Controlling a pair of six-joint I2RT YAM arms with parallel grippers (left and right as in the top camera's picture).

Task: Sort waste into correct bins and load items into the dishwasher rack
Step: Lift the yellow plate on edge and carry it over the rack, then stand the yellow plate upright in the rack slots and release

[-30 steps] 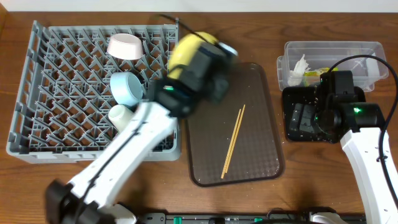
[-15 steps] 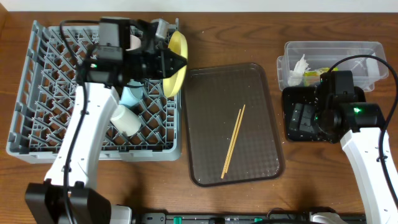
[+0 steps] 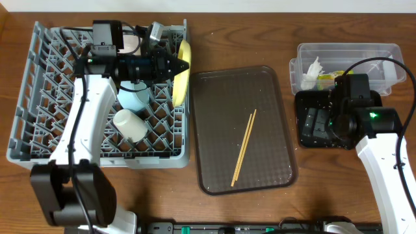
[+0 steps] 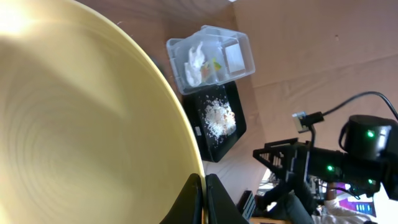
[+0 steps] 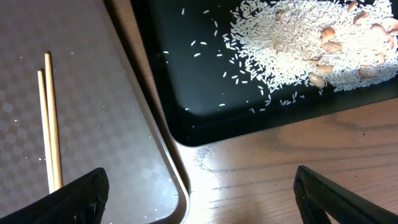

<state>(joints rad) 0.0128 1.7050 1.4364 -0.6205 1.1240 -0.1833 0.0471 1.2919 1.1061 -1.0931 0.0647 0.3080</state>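
Well, the left gripper point(image 3: 174, 65) is clamped on the rim of the round yellow plate point(image 3: 184, 77), holding it on edge at the right side of the large grey plastic pegged rack point(image 3: 39, 97). From above I can't quite tell whether the plate sits between pegs. The left wrist view shows the dark fingers point(image 4: 190, 200) pinching that rim close up, which the overhead view hardly gives.

A light-blue bowl point(image 3: 133, 97) and a small pale cup point(image 3: 130, 125) lie in the rack. The pair of thin wooden chopsticks point(image 3: 244, 148) rests on the flat brown tray point(image 3: 221, 175).

The right gripper point(image 3: 320, 123) hangs over the shallow black tray point(image 3: 305, 140), jaws wide apart and holding nothing. Its wrist view shows loose white rice scraps point(image 5: 298, 43) heaped there, which the arm hides from overhead. Just behind, the clear rectangular plastic tub point(image 3: 351, 51) holds a crumpled white tissue point(image 3: 313, 70).
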